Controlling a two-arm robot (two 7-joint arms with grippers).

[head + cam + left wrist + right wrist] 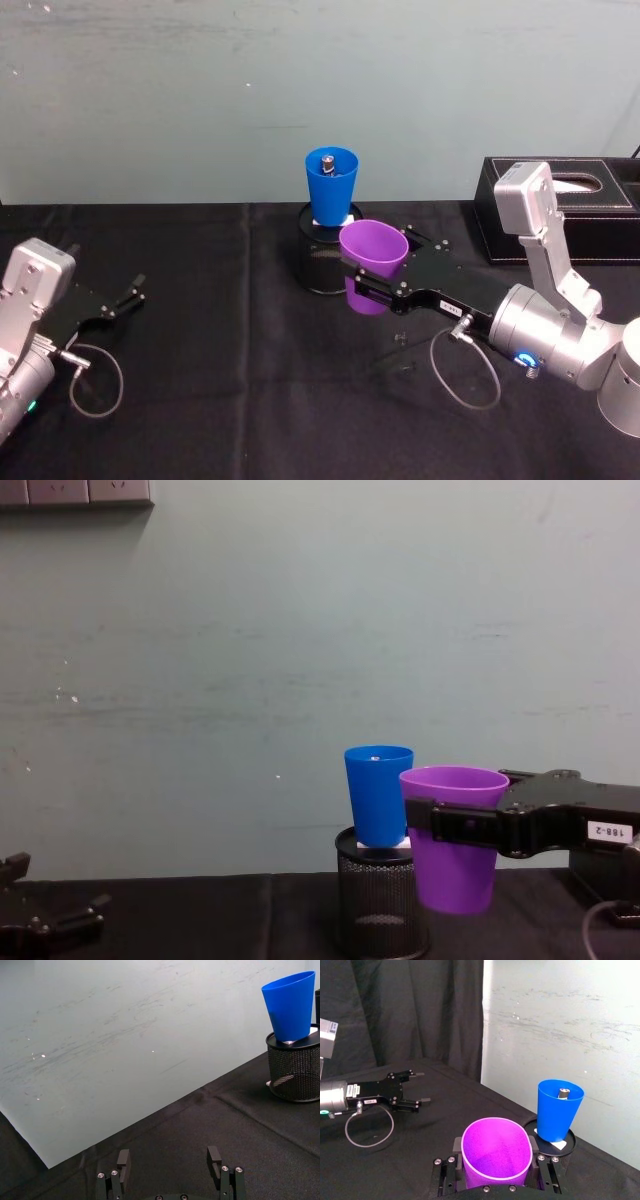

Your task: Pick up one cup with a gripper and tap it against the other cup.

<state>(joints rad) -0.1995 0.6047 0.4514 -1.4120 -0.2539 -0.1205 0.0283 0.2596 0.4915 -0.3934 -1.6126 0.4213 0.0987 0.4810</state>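
Desk (220, 380) under black cloth, pale wall behind.

Mesh holder (320, 265) stands near the back edge, about midway along it. Blue cup (331, 190) sits upright on top of the holder, mouth up. Small dark object with a silvery end (325, 162) lies inside the cup.

Right gripper (375, 270) reaches in from the right side of the desk. Its flat black jaws are clamped on the purple cup (372, 250), one on each side just under the rim. White label on the claw body, blue ring light on the arm behind it.

Purple cup is off the cloth, mouth up, close to upright. From the chest camera its base (455, 875) hangs clear of the desk, level with the holder's (380, 900) wall. Its rim reaches about three-quarters of the way up the blue cup (378, 795).

The purple cup hangs just in front of the holder and to its right. From the right wrist camera a gap shows between the purple cup (495, 1155) and the blue cup (559, 1115): near, not touching. Whether the purple cup touches the holder, I cannot tell.

Left gripper (130, 292) hangs low over the cloth by the left edge, well apart from both cups. Jaws apart, nothing between them; the left wrist camera shows both fingers (122, 1160) with bare cloth between.

Black tissue box (560, 205) at the back right corner, behind the right arm.
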